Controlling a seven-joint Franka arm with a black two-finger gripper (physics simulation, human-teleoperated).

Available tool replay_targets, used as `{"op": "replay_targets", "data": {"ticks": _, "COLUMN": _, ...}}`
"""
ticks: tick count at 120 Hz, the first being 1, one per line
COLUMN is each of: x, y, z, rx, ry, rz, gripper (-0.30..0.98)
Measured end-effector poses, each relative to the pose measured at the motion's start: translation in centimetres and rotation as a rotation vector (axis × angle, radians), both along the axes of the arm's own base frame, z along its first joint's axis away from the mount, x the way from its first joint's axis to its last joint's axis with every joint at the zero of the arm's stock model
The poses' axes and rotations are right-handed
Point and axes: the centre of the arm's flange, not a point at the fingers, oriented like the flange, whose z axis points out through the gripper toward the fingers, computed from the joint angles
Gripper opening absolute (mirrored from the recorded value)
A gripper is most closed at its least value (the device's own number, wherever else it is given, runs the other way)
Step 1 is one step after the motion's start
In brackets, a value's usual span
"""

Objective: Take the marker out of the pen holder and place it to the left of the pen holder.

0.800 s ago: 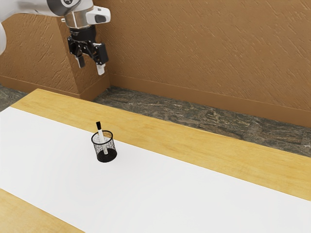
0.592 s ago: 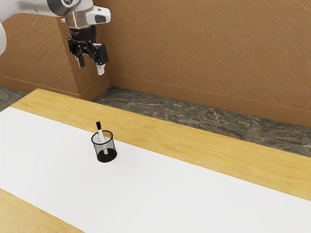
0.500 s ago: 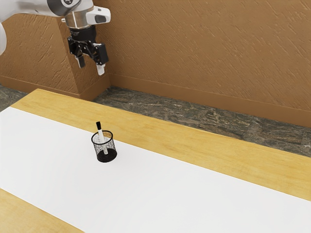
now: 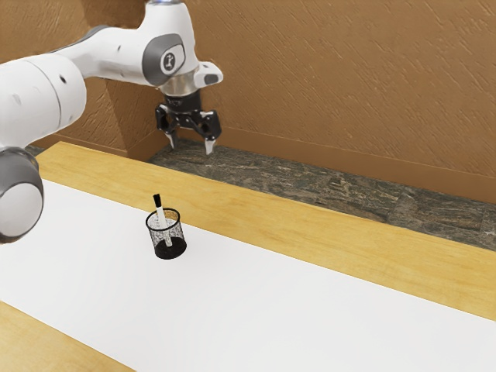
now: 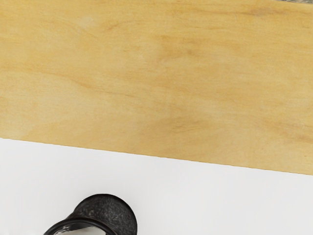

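At the exterior view's lower left, nearest, lies a bare strip of the wooden table. Beyond it a broad white sheet runs across the tabletop. At the exterior view's left edge, the white and grey arm covers part of the sheet and reaches toward the exterior view's right.

The holder, a round black mesh cup with a dark bottom, stands upright on the sheet, near its far edge. The marker is inside it, leaning, with its black end up above the rim toward the exterior view's left and its white body running down behind the mesh to the bottom. In the wrist view the holder is on the sheet near the wood, partly cut off by the lower edge; there I cannot make out the marker for certain.

Past the sheet comes the table's far wooden strip. The gripper hangs above the table, pointing down, higher than the holder and well apart from it. Its jaws stand wide apart, with nothing between them. Farther back are the dark, streaked stone floor and the rough brown wall.
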Motion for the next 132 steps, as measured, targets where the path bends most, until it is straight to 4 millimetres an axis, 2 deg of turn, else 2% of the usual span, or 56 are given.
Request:
{"op": "replay_targets", "data": {"ticks": 20, "x": 0.9, "y": 4.6, "z": -3.8, "rx": -0.04, "ry": 0.013, "rz": 0.227, "gripper": 0.68}}
{"op": "replay_targets", "data": {"ticks": 34, "x": 0.9, "y": 7.0, "z": -6.2, "rx": -0.052, "ry": 0.026, "rz": 0.359, "gripper": 0.69}}
{"op": "replay_targets", "data": {"ticks": 41, "x": 0.7, "y": 7.7, "z": -7.1, "rx": -0.057, "ry": 0.034, "rz": 0.411, "gripper": 0.69}}
{"op": "replay_targets", "data": {"ticks": 55, "x": -0.2, "y": 8.4, "z": -10.2, "rx": -0.063, "ry": 0.068, "rz": 0.498, "gripper": 0.69}}
{"op": "replay_targets", "data": {"ticks": 75, "x": -1.0, "y": 11.0, "z": -10.8, "rx": -0.045, "ry": 0.057, "rz": 0.614, "gripper": 0.69}}
{"op": "replay_targets", "data": {"ticks": 93, "x": -2.6, "y": 11.5, "z": -12.5, "rx": -0.047, "ry": 0.08, "rz": 0.68, "gripper": 0.69}}
{"op": "replay_targets", "data": {"ticks": 100, "x": -2.8, "y": 11.3, "z": -12.5, "rx": -0.051, "ry": 0.074, "rz": 0.695, "gripper": 0.69}}
{"op": "replay_targets", "data": {"ticks": 132, "x": -3.6, "y": 8.5, "z": -13.5, "rx": -0.057, "ry": 0.064, "rz": 0.714, "gripper": 0.69}}
